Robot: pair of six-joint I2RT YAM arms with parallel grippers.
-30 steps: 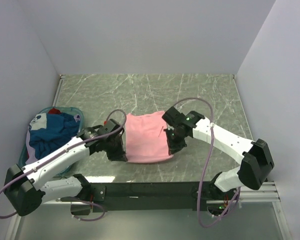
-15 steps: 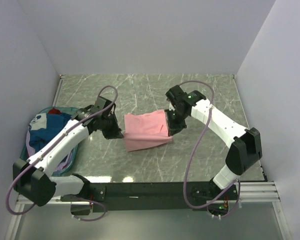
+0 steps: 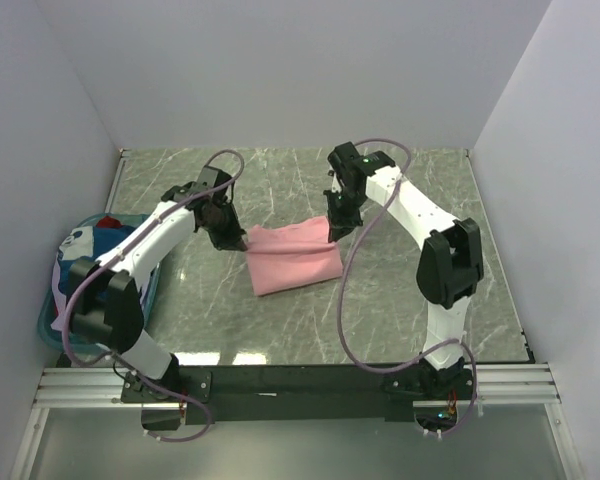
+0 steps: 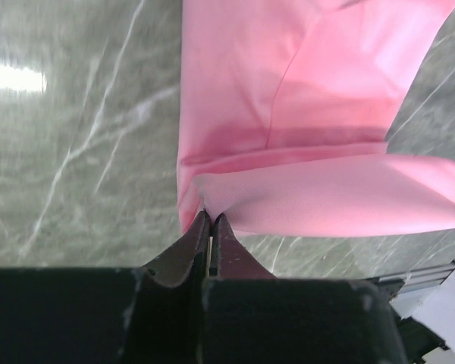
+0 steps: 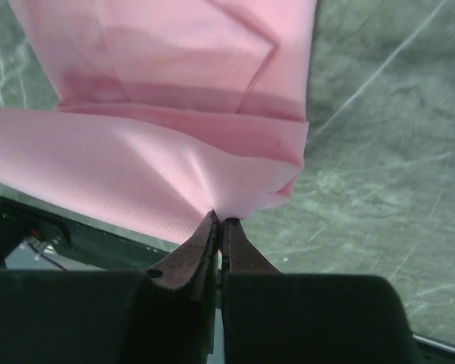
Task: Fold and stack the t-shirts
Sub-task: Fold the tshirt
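The light pink t-shirt (image 3: 292, 258) lies partly folded in the middle of the table, its near edge doubled back toward the far edge. My left gripper (image 3: 236, 238) is shut on its near-left corner; the pinched cloth shows in the left wrist view (image 4: 303, 193) at the fingertips (image 4: 210, 220). My right gripper (image 3: 333, 230) is shut on the near-right corner; the pinched cloth shows in the right wrist view (image 5: 159, 174) above the fingertips (image 5: 220, 221). The other t-shirts (image 3: 83, 262), blue, white and red, lie bunched at the left.
A teal plastic basket (image 3: 58, 325) holds the bunched shirts at the table's left edge. Grey walls close in the table at the back and both sides. Purple cables loop over both arms.
Both grippers have carried the shirt's near edge away from the arm bases toward the far edge, folding the shirt over itself. The arms are now stretched out farther.
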